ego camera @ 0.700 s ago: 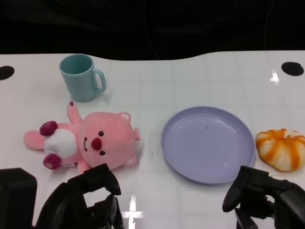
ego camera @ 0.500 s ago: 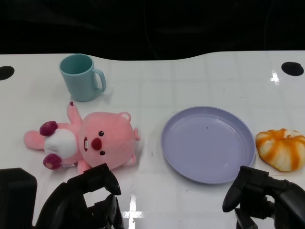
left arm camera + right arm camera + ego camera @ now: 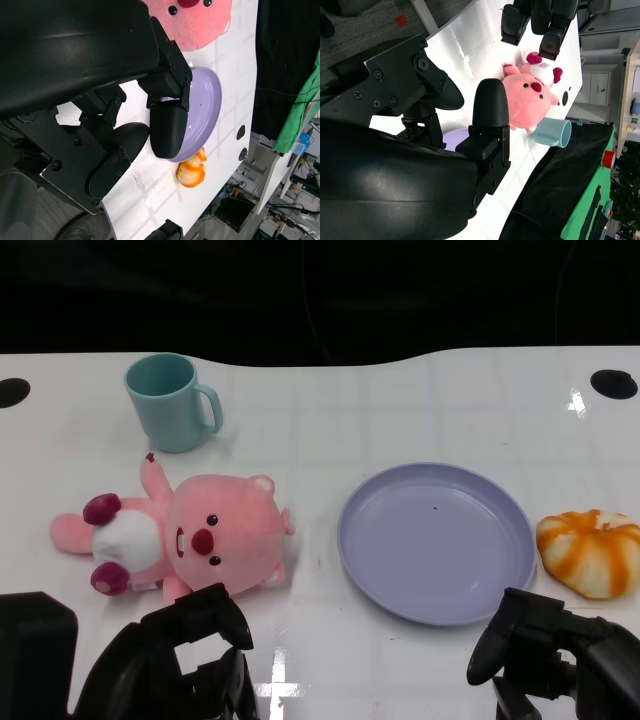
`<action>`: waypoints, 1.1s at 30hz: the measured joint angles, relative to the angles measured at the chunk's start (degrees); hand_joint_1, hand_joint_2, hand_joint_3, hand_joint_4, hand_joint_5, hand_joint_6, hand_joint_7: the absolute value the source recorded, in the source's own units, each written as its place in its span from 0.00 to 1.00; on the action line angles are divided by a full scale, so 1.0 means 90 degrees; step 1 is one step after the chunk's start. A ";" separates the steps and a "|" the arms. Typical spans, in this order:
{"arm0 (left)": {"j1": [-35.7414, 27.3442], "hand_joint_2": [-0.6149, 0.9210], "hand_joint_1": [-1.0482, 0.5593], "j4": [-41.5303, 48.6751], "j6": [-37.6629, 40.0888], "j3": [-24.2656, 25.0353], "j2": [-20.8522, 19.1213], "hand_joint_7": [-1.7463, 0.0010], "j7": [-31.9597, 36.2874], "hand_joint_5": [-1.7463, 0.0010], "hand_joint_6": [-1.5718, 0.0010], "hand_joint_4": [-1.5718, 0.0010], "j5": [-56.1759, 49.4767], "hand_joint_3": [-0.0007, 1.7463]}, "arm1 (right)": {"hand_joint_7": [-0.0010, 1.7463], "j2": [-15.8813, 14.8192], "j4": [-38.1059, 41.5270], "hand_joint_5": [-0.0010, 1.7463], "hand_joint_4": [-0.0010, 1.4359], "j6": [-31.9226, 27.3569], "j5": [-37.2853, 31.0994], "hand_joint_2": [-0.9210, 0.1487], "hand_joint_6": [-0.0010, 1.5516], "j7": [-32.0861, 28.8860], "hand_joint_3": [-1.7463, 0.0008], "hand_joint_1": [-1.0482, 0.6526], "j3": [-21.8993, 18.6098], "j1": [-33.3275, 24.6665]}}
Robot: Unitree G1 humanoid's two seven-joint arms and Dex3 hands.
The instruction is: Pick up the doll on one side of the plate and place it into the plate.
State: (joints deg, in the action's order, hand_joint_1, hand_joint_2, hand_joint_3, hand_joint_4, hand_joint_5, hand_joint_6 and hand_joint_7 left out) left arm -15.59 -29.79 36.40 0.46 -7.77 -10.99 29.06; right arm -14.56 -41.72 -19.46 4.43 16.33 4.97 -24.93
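Observation:
A pink plush doll (image 3: 185, 535) lies on its back on the white table, left of the lilac plate (image 3: 435, 540), which has nothing in it. My left hand (image 3: 185, 660) hovers at the near edge just in front of the doll, fingers closed and holding nothing. My right hand (image 3: 550, 660) hangs near the plate's front right rim, also holding nothing. The left wrist view shows the doll (image 3: 195, 20) and the plate (image 3: 207, 95) beyond my fingers (image 3: 167, 125). In the right wrist view the doll (image 3: 527, 97) lies past my fingers (image 3: 490, 112).
A teal mug (image 3: 172, 402) stands behind the doll, handle toward the plate. An orange and white plush bun (image 3: 590, 552) lies right of the plate. Black holes (image 3: 612, 383) mark the table's far corners. The table's far edge meets a dark backdrop.

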 measured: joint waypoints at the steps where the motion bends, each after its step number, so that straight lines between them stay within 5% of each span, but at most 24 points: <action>1: 0.0000 0.65 0.57 0.0000 0.0000 0.0000 0.0000 0.00 0.0000 0.00 0.53 0.43 0.0000 0.86 | 0.87 0.0000 0.0000 1.00 0.43 0.0000 0.0000 0.28 0.35 0.0000 0.33 0.59 0.0000 0.0000; 11: -0.0002 0.65 0.57 0.0003 -0.0026 0.0005 0.0008 0.03 0.0002 0.00 0.53 0.45 -0.0002 0.84 | 0.88 0.0000 0.0001 1.00 0.43 0.0019 -0.0012 0.28 0.35 0.0004 0.33 0.59 0.0001 -0.0003; 15: -0.0014 0.67 0.58 0.0002 -0.0193 0.0005 0.0035 0.14 0.0005 0.02 0.50 0.46 -0.0089 0.82 | 0.88 0.0000 0.0001 1.00 0.43 0.0027 -0.0014 0.29 0.35 0.0004 0.33 0.59 0.0008 -0.0004; 22: 0.0031 0.68 0.55 0.0003 -0.0442 0.0213 0.0080 0.31 0.0020 0.10 0.61 0.61 -0.0213 0.73 | 0.88 0.0000 0.0001 1.00 0.43 0.0027 -0.0013 0.29 0.35 0.0004 0.32 0.58 0.0022 -0.0003; 26: 0.0085 0.74 0.48 0.0020 -0.0931 0.0251 -0.0005 0.40 -0.0064 0.14 0.67 0.71 -0.0498 0.50 | 0.88 0.0000 0.0000 1.00 0.43 0.0027 -0.0009 0.29 0.34 0.0004 0.32 0.59 0.0048 -0.0002; 30: 0.0135 0.92 0.43 0.0013 -0.1219 0.0272 -0.0231 0.65 -0.0136 0.31 0.67 0.75 -0.0817 0.20 | 0.88 0.0000 0.0000 1.00 0.43 0.0024 -0.0012 0.29 0.34 0.0003 0.32 0.58 0.0065 0.0003; 33: 0.0172 0.99 0.42 0.0000 -0.1434 0.0295 -0.0470 0.76 -0.0233 0.36 0.68 0.81 -0.1089 0.09 | 0.88 0.0000 0.0000 1.00 0.43 0.0001 0.0000 0.29 0.34 0.0003 0.32 0.58 0.0075 0.0006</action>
State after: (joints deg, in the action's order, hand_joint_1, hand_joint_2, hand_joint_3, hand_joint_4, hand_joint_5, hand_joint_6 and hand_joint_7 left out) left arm -14.04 -29.79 23.49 3.12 -12.00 -13.09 19.26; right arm -14.56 -41.72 -19.46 4.43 16.36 5.64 -24.88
